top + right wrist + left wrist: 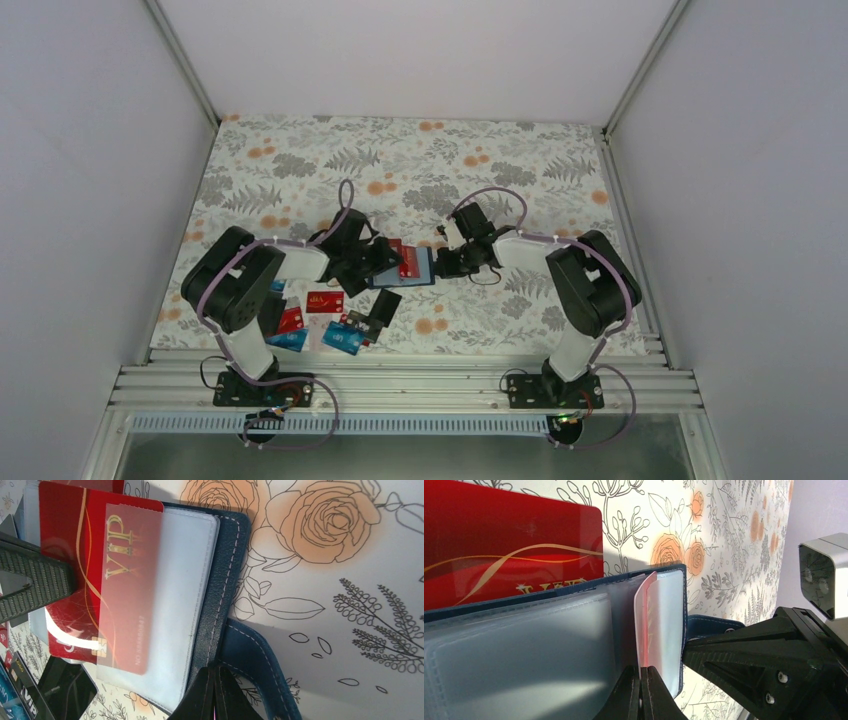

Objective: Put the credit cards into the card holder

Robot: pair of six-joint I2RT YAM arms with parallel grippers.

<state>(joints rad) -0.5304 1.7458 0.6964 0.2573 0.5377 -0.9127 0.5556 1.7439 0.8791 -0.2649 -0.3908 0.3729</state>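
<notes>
Here the left tool [641,680] pinches a red card [644,622] at the holder [226,580]. The right tool [215,680] pinches its navy cover.

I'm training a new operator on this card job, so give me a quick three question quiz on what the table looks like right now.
1. True or false: the card holder lies closed with its tab snapped.
2. What colour is the card that the left hand holds at a clear sleeve? A red, B light blue, C black.
3. Which hand pinches the card holder's navy cover?

Key: 1 false, it lies open. 2 A. 3 the right hand.
</notes>
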